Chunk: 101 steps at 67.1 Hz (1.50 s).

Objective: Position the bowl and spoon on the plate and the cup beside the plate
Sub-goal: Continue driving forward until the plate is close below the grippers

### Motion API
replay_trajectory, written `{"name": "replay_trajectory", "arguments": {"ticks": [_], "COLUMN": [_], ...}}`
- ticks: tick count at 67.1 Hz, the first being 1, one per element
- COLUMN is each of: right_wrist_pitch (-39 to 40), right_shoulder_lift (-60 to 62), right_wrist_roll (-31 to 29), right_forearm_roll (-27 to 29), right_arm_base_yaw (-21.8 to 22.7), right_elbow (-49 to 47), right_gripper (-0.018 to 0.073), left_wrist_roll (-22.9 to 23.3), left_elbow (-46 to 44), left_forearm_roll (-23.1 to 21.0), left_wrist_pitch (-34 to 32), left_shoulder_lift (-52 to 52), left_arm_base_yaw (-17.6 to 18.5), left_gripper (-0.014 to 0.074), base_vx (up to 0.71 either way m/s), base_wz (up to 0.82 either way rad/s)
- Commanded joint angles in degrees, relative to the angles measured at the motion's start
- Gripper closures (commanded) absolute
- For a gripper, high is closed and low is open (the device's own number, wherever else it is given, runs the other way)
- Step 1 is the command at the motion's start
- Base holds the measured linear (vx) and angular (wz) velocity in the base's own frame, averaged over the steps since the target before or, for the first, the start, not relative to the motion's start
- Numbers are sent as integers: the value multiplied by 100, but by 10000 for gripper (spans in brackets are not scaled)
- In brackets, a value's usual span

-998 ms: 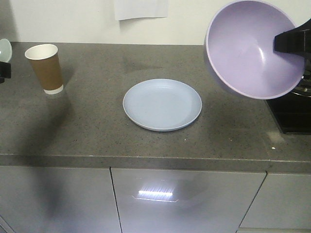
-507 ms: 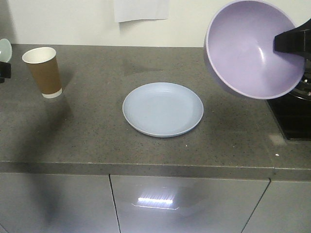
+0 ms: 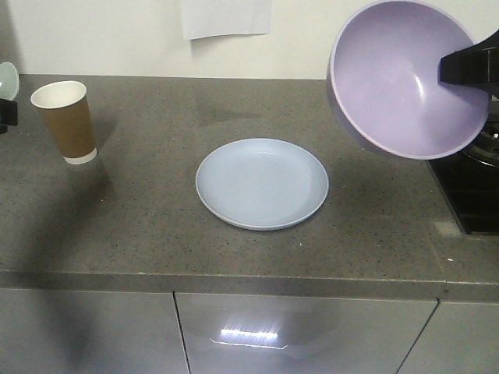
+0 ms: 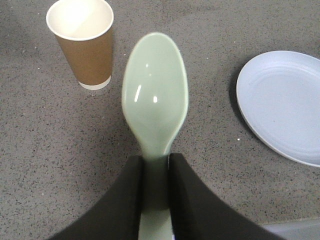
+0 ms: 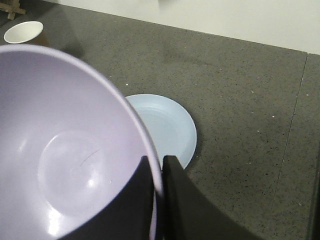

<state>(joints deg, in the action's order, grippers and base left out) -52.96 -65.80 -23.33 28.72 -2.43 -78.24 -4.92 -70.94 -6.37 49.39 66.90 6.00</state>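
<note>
The pale lavender bowl [image 3: 405, 78] hangs tilted in the air above the counter's right side, with my right gripper [image 3: 446, 68] shut on its rim. In the right wrist view the rim passes between the fingers of the right gripper [image 5: 157, 166], and the bowl [image 5: 65, 150] hides part of the light blue plate [image 5: 172, 125]. The plate [image 3: 262, 184] lies bare mid-counter. My left gripper [image 4: 156, 164] is shut on the handle of the mint-green spoon [image 4: 155, 95], held above the counter between the cup [image 4: 85, 42] and the plate [image 4: 285, 105]. The brown paper cup [image 3: 65, 122] stands upright at the left, and the spoon [image 3: 7, 79] shows at the left edge.
A black cooktop [image 3: 472, 195] is set into the grey counter [image 3: 156, 226] at the right, under the bowl. A sheet of paper [image 3: 226, 15] hangs on the back wall. Grey cabinet doors [image 3: 296, 335] sit below the counter's front edge.
In the front view the counter, plate and cup have slid lower in the frame, the cup also leftward. The bowl, spoon and both grippers keep their places in the frame.
</note>
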Motion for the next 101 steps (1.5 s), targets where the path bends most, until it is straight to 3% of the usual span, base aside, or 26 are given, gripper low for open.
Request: {"name": "replay_trajectory", "arguments": {"ticks": [1,101], "right_wrist_pitch": [346,346], "right_shoulder_lift": [114,114], "right_wrist_roll": [-39,-39], "right_forearm_roll": [151,151], "right_arm_base_yaw": [35,35], "right_elbow": [-179,-179], "right_gripper": [564,564], "left_wrist_roll": [57,57], "left_elbow": [-132,-132], "left_forearm_roll": [-79,-79], "left_wrist_pitch": [-330,-330], "left_shoulder_lift": [-102,-102], "left_arm_base_yaw": [21,21], "left_gripper": [603,603], "base_vx": [3,3], "base_wz": [0,1]}}
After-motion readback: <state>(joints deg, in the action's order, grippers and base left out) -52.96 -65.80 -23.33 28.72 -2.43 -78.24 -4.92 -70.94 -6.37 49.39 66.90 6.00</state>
